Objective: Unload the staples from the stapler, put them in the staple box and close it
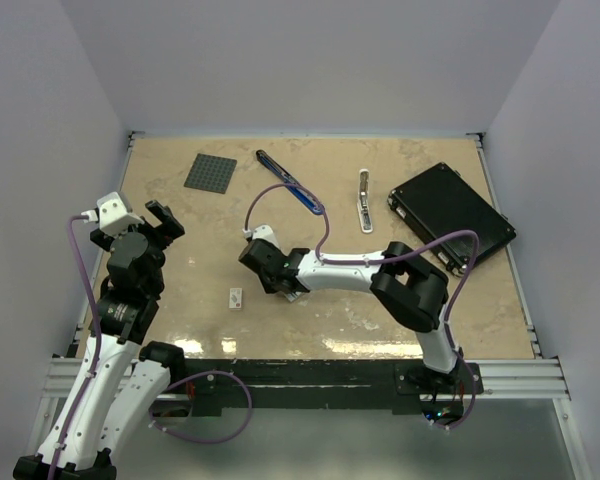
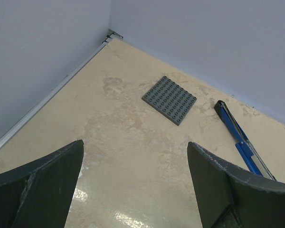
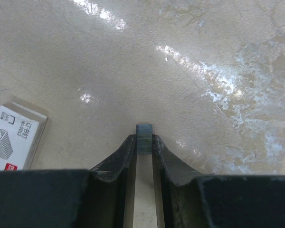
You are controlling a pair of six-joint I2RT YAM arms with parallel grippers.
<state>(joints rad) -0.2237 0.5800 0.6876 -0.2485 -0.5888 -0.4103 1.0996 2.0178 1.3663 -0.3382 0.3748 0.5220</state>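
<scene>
A short grey strip of staples (image 3: 144, 137) sits pinched between the tips of my right gripper (image 3: 144, 144), just above the beige table. In the top view that gripper (image 1: 277, 284) reaches left across the middle of the table, and the staples are hidden under it. The blue and black stapler (image 1: 288, 183) lies at the back centre, well away from both grippers; the left wrist view shows the stapler (image 2: 242, 137) at the right. My left gripper (image 1: 165, 222) hovers at the left side, and its jaws (image 2: 135, 159) are wide open and hold nothing.
A small white staple box (image 3: 16, 135) lies left of the right gripper, the same box (image 1: 236, 297) in the top view. A grey studded plate (image 1: 210, 173) is at the back left. A silver bar-shaped tool (image 1: 364, 200) and a flat black box (image 1: 450, 215) lie at the back right.
</scene>
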